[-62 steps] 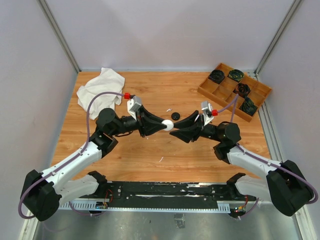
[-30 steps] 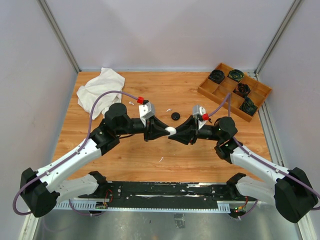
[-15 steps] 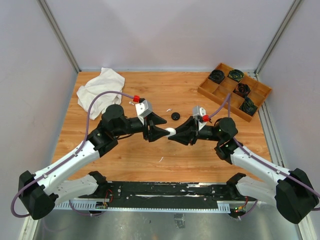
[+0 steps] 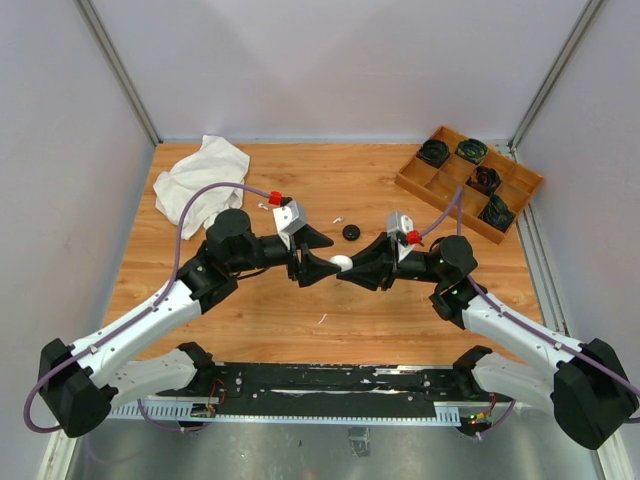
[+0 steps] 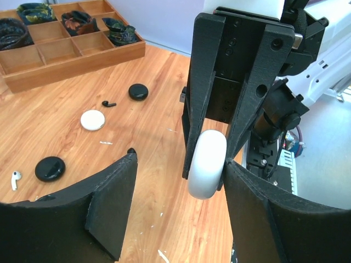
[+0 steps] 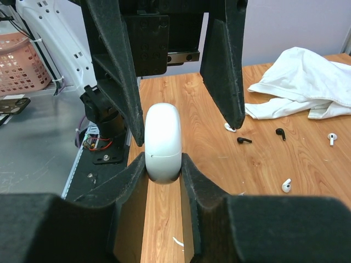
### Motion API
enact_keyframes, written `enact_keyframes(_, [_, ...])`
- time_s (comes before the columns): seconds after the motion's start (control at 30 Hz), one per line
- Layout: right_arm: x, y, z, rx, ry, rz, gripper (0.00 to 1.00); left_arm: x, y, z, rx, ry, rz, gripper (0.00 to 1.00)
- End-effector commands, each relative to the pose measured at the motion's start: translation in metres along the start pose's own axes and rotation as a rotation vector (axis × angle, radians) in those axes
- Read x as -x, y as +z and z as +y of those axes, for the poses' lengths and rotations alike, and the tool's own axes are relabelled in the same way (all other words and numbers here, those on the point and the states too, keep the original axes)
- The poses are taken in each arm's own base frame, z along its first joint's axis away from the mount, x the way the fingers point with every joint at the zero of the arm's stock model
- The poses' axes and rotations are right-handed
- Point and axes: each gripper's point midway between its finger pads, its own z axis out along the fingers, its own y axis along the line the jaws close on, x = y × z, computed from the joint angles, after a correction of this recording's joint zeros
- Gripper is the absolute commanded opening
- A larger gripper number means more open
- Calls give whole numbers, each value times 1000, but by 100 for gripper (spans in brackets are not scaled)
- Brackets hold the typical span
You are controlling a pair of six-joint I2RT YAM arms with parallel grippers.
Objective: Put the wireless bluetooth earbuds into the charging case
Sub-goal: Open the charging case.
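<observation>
A white cloth (image 4: 200, 180) lay crumpled at the far left of the counter (image 4: 260, 320). The left gripper (image 4: 328, 254) had its fingers spread wide and gripped nothing, with one finger just beside the white charging case (image 6: 162, 137). That case stood on edge above the counter, pinched between the fingers of the right gripper (image 6: 163, 167). The wireless bluetooth earbuds (image 6: 244, 140), some black and some white, lay loose on the counter, well apart from the case. A wooden tray (image 4: 440, 208) sat at the far right.

Left end effector (image 4: 329, 256) gapes wide, facing the clamped right end effector (image 4: 344, 267)
</observation>
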Motion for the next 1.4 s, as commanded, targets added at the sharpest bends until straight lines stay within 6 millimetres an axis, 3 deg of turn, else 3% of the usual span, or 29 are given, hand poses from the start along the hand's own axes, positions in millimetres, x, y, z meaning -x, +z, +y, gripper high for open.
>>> enact_keyframes(0.0, [20, 3, 11, 46, -69, -50, 0, 3, 2, 8, 46, -3, -9, 69])
enact_keyframes(0.57, [9, 2, 15, 62, -65, -28, 1, 29, -5, 21, 96, -84, -71, 72])
enact_keyframes(1.17, [7, 3, 11, 45, -57, -28, 1, 19, -4, 39, 180, -141, -41, 77])
enact_keyframes(1.37, [-3, 1, 0, -15, -62, -16, 1, 23, -10, 44, 238, -173, -67, 80])
